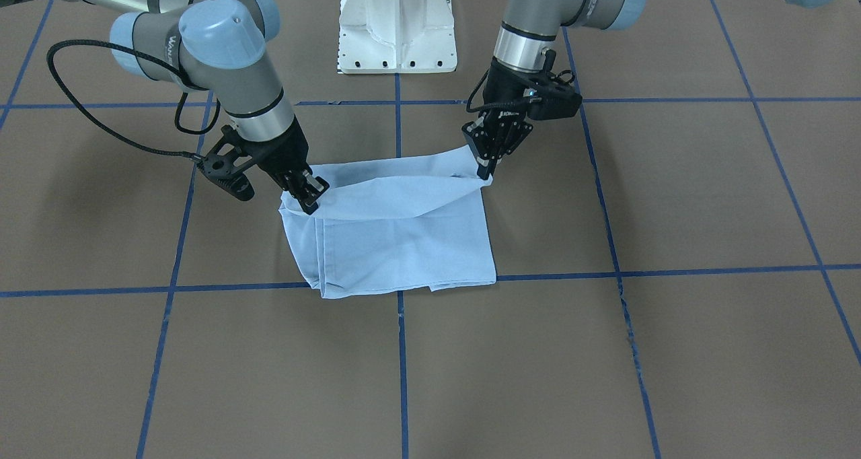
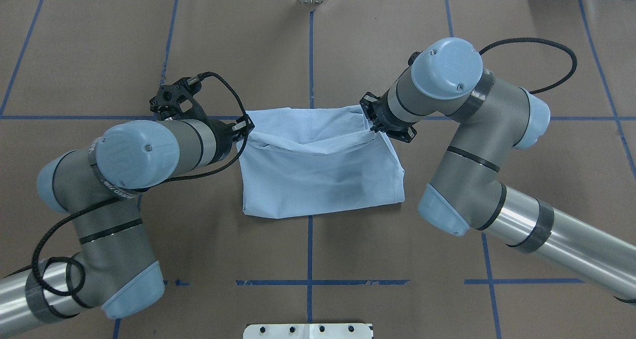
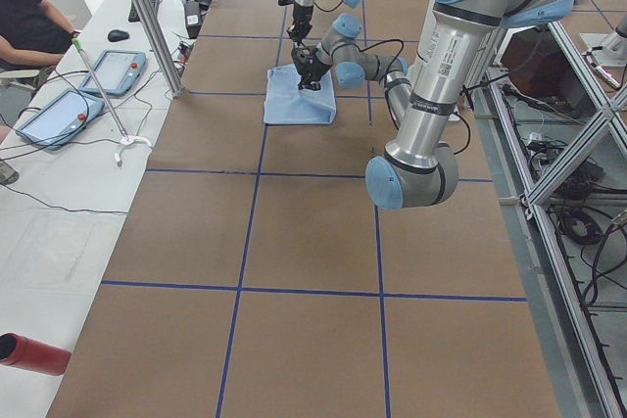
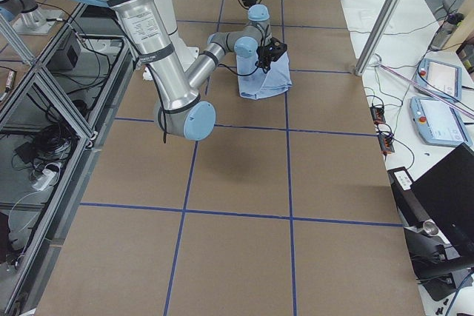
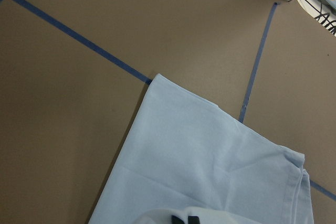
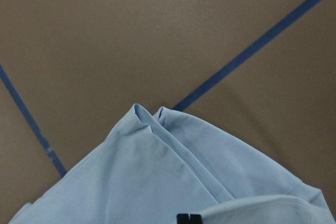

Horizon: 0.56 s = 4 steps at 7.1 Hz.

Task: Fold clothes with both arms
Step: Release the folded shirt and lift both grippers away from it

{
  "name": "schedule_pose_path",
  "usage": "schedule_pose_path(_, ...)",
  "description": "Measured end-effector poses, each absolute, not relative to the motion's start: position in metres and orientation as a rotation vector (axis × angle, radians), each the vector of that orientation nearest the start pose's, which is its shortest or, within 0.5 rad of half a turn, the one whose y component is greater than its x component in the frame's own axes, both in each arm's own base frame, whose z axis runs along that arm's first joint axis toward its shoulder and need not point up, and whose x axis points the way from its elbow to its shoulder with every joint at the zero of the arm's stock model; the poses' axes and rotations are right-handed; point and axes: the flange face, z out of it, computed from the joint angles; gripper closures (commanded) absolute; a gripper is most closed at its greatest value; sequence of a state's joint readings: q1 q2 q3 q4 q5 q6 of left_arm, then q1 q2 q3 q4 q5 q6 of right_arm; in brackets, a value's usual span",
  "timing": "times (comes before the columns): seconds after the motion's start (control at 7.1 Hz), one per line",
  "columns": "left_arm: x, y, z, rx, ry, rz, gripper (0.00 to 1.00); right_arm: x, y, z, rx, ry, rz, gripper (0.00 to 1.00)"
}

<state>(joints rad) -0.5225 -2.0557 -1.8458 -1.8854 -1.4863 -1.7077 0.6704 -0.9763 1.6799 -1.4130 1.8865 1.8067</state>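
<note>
The light blue T-shirt [image 1: 403,237] lies folded into a rough rectangle at the table's middle; it also shows in the overhead view [image 2: 323,180]. Its print and neck label are hidden. My left gripper [image 1: 485,171] is shut on one corner of the upper layer. My right gripper [image 1: 308,196] is shut on the other corner. Both hold that edge a little above the lower layer, and the cloth sags between them. In the overhead view the left gripper [image 2: 247,126] and right gripper [image 2: 371,125] flank the shirt. The wrist views show the cloth [image 5: 210,166] [image 6: 142,182] below the fingertips.
The white pedestal base [image 1: 397,28] stands behind the shirt on the robot's side. Blue tape lines [image 1: 401,351] grid the brown table. A seated person [image 3: 24,17] and tablets [image 3: 59,115] are at a side bench beyond the table's far edge.
</note>
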Motion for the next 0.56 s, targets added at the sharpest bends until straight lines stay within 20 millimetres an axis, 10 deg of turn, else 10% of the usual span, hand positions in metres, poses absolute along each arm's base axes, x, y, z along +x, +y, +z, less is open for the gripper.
schedule_pose_path(0.14, 0.479, -0.474, 0.250, 0.344, 1.009, -0.611, 0.55, -0.478, -0.527, 0.255, -0.095, -0.895, 0.680, 0.01)
schedule_pose_path(0.42, 0.494, -0.562, 0.301, 0.471, 0.910, -0.516, 0.00, -0.504, -0.592, 0.284, -0.006, -0.899, 0.554, 0.00)
schedule_pose_path(0.56, 0.493, -0.578, 0.309, 0.508, 0.906, -0.484, 0.00, -0.497, -0.618, 0.296, 0.049, -0.905, 0.464, 0.00)
